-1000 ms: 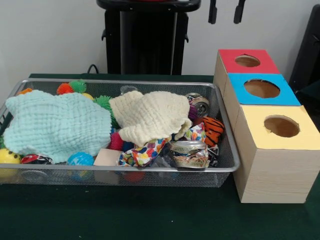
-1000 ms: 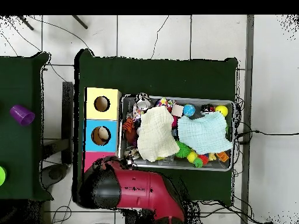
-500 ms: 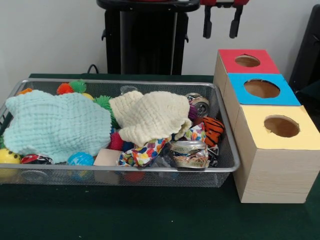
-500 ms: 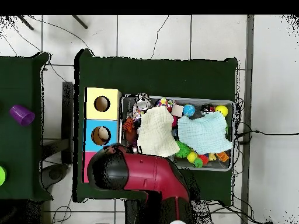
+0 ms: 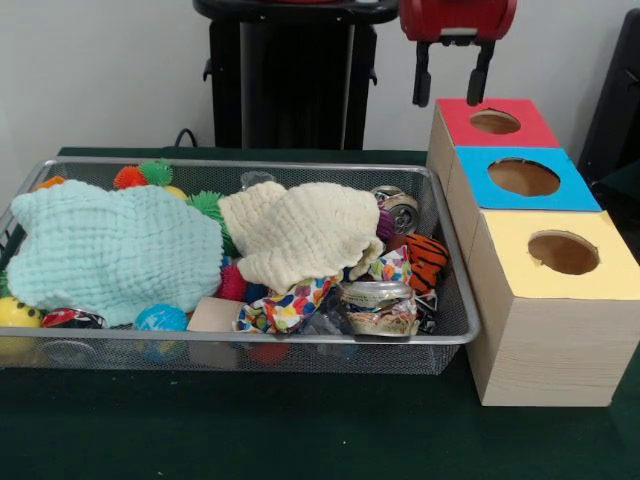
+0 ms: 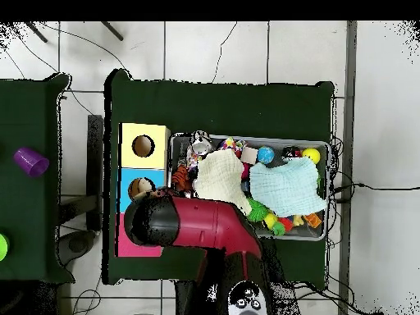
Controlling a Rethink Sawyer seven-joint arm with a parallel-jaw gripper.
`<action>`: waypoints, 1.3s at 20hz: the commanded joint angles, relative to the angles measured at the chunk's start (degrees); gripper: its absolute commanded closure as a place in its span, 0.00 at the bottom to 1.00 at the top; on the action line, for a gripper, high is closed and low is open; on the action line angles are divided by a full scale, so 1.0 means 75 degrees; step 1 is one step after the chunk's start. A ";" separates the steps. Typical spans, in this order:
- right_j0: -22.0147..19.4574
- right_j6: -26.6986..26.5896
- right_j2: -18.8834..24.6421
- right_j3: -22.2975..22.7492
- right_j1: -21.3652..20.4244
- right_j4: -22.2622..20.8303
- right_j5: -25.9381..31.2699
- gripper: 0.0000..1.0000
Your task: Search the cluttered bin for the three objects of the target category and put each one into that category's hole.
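From the front, the tool (image 5: 454, 73) hangs empty with fingers spread wide, above the far red box (image 5: 495, 122). The orange striped plush (image 5: 427, 259) lies lower left of it, in the wire bin's (image 5: 455, 330) right end, near the counter (image 5: 300, 430).

Overhead, the red arm (image 6: 205, 234) covers the bin's (image 6: 316, 144) left near corner; the tool itself is hidden.

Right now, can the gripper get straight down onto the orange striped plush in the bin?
Probably yes. The plush lies uncovered at the bin's end by the boxes, and the open gripper hangs empty above. The cream cloth stops short of it.
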 commanded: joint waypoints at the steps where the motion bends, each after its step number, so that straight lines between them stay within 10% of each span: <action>1: -0.0178 0.0755 0.0590 -0.0811 0.0738 -0.0035 -0.0161 0.00; 26: -0.0688 0.0271 0.1132 -0.1839 0.1721 -0.0039 0.0218 0.00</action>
